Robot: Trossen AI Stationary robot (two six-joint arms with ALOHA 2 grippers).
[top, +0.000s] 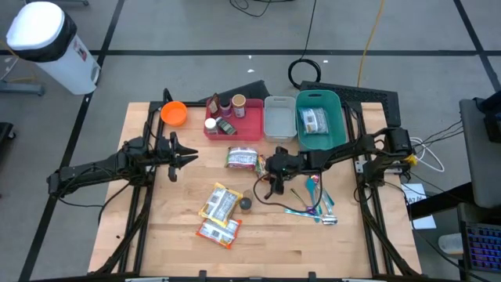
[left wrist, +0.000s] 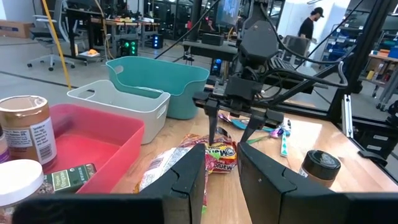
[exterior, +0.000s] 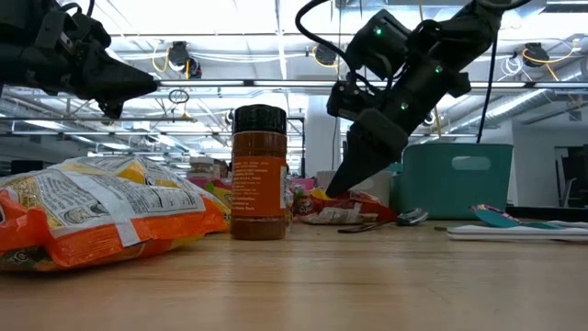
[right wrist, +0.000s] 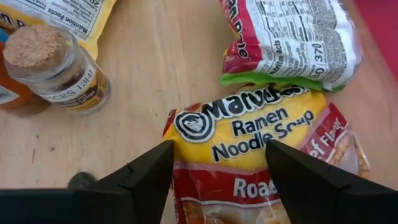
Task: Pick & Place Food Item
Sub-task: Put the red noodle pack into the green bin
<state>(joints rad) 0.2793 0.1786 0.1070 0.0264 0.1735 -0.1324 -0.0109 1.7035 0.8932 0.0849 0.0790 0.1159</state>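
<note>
The right gripper (right wrist: 217, 180) hangs right over the ramen noodle packet (right wrist: 261, 149), fingers spread wide across it. The left gripper (top: 184, 157) waits far off, fingers nearly closed.

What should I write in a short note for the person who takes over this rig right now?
Right gripper: open, hovering above the ramen packet at table centre, not gripping.
Left gripper: nearly closed, waiting at table left, holding nothing.
Spice jar stands beside the orange snack bags. Teal bin already holds one packet.
Done: approach. Left: lower, close, lift and place the ramen, probably in a bin.
</note>
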